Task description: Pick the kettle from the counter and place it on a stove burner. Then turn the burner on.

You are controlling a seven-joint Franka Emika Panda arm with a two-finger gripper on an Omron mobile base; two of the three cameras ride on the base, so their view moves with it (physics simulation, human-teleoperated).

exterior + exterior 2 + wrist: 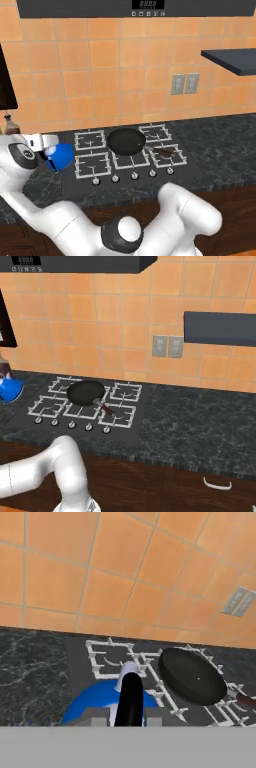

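Note:
The bright-blue kettle [61, 156] hangs tilted just left of the black cooktop, over the dark marbled counter [225, 145]. My gripper [46, 144] is shut on its black arched handle [131, 694]. In the hand view the blue body [95, 704] lies under the handle, with my gripper [129, 722] closed around it. From the right base view the kettle [10, 390] sits at the far left edge. The nearest stove burner [92, 165] is the front-left grate, right beside the kettle; the back-left grate [90, 139] is bare too.
A black frying pan [126, 141] covers the middle back burner, its handle pointing toward the front right. A row of knobs [134, 175] runs along the cooktop's front. A brown bottle [9, 124] stands behind the kettle. A dark shelf [232, 60] juts out at upper right.

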